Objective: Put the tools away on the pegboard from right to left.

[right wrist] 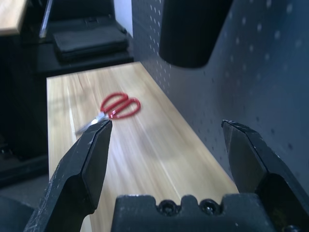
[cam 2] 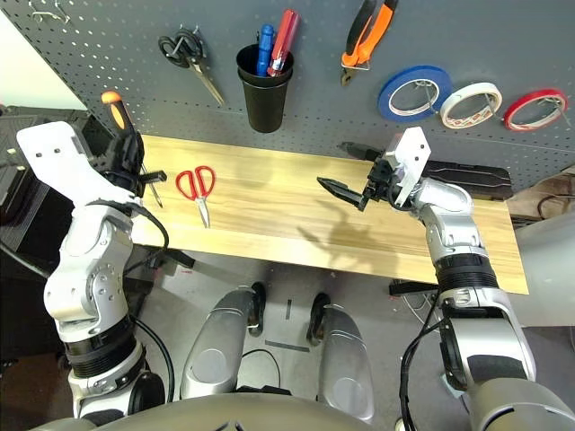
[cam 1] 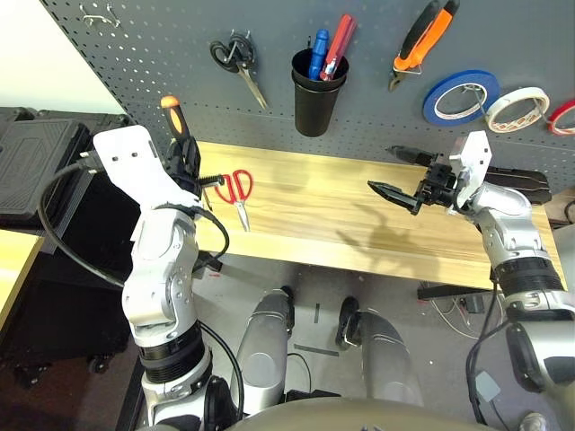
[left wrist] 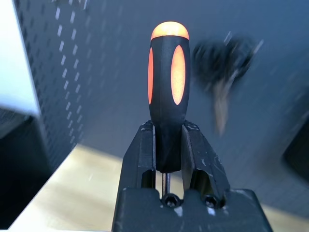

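Observation:
My left gripper [cam 1: 186, 160] is shut on the shaft end of the slim screwdriver [left wrist: 166, 92], whose orange-and-black handle [cam 1: 171, 115] stands upright above the table's left end, in front of the pegboard [cam 1: 162, 54]. The red-handled scissors [cam 1: 238, 187] lie flat on the wood just right of that gripper. My right gripper [cam 1: 379, 168] hovers open and empty over the right half of the table, its fingers pointing left; the scissors [right wrist: 119, 106] lie beyond it. On the pegboard hang the orange-and-black pliers [cam 1: 422, 40] and the whitish tape roll [cam 1: 517, 108].
A black cup [cam 1: 316, 94] on the board holds blue and red tools. Black-handled scissors [cam 1: 235, 56] hang left of it. Blue tape [cam 1: 461, 97] and red tape [cam 1: 564, 117] flank the whitish roll. Bare hooks [cam 1: 99, 13] sit top left. A black case [cam 1: 36, 153] lies beyond the table's left end.

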`<action>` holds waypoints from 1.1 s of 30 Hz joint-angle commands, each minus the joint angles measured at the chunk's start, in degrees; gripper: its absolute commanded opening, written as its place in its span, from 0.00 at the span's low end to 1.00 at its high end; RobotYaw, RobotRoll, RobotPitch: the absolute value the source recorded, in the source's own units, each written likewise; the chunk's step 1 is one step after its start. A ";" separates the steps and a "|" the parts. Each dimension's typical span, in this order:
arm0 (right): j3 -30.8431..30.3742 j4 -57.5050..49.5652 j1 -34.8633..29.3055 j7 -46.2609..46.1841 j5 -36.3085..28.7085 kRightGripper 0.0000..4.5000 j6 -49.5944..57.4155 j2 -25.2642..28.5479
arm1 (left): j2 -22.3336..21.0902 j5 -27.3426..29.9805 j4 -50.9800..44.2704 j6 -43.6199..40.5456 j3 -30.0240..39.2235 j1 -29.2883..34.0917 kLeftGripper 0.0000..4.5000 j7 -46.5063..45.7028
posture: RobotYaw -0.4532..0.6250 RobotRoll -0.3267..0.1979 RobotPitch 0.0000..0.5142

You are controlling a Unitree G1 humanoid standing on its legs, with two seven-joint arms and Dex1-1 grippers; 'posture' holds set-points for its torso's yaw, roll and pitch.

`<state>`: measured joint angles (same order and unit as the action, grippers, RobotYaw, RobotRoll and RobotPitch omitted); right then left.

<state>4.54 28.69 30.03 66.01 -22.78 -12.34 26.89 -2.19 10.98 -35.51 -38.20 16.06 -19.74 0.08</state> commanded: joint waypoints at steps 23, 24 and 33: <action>12.70 -20.91 -9.40 -3.64 -12.40 1.00 10.10 5.06 | -2.64 9.80 12.09 7.47 -1.72 -27.59 0.12 0.18 | 0.57 0.62 0.39; 12.91 -21.67 -9.83 -3.83 -12.61 1.00 10.45 5.14 | -2.57 9.92 13.11 8.04 -1.94 -28.41 0.12 0.26 | 0.57 0.62 0.39; 14.29 -25.68 -12.57 -5.74 -13.53 1.00 12.69 6.25 | -1.19 10.47 22.08 13.04 -3.70 -35.01 0.12 1.13 | 0.53 0.62 0.38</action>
<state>17.28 4.34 18.67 60.44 -35.47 -0.10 32.39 -3.65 20.67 -14.44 -26.82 13.36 -53.47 0.25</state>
